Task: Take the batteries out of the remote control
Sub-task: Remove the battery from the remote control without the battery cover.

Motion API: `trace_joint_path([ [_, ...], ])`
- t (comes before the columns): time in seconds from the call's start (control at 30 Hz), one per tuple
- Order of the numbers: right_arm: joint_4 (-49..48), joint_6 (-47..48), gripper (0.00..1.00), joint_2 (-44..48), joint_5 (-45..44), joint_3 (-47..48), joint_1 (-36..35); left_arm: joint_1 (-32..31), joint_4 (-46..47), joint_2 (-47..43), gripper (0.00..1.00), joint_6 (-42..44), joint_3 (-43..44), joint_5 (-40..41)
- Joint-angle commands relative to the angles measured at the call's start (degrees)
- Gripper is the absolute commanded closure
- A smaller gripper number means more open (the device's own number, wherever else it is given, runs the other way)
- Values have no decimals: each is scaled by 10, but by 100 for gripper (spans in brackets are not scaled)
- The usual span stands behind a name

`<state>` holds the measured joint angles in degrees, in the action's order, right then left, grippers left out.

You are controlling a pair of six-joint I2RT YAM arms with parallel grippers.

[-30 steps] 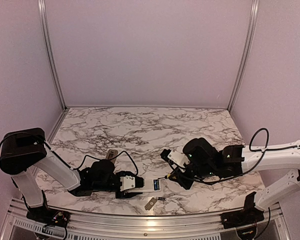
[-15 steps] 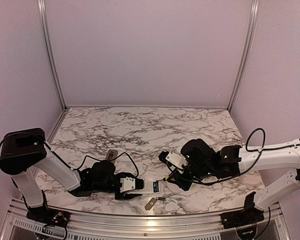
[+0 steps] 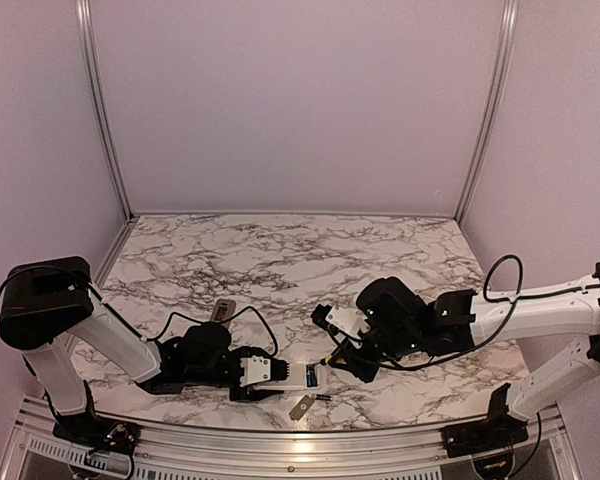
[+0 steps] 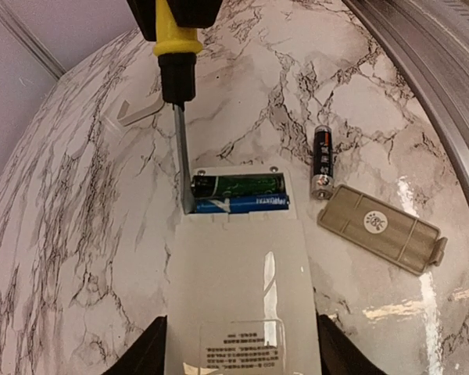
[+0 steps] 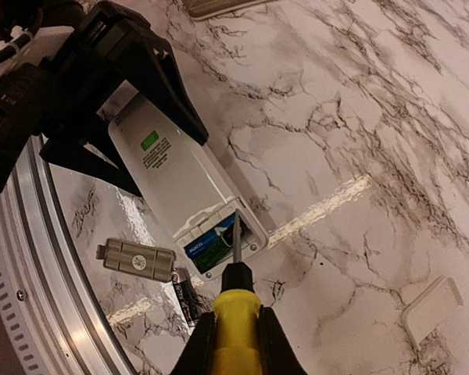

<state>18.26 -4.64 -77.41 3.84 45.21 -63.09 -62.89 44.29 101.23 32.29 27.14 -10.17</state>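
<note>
The left pincer (image 4: 242, 348) pinches the remote control (image 4: 238, 281) on the bench (image 4: 375, 78); the right pincer (image 5: 236, 340), clamped on the screwdriver (image 4: 174, 47), should lever gently under the green battery (image 4: 238, 185), without slipping.

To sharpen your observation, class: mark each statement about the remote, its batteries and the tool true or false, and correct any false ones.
1. Two batteries lie inside the opened remote. True.
2. The cover plate is fitted on the remote. False: it lies on the table beside it.
3. The screwdriver's tip is in the opened remote, at the batteries' end. True.
4. No battery lies on the table. False: a dark battery lies near the cover plate.
</note>
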Motion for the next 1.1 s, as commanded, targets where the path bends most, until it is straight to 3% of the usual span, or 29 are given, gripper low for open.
trace_joint_path([
  [0.0, 28, 1, 100, -11, 15, 12, -3, 1, 29, -14, 100, 2, -1, 13],
  [1.07, 37, -44, 100, 27, -21, 2, -5, 1, 48, -4, 100, -9, -1, 60],
])
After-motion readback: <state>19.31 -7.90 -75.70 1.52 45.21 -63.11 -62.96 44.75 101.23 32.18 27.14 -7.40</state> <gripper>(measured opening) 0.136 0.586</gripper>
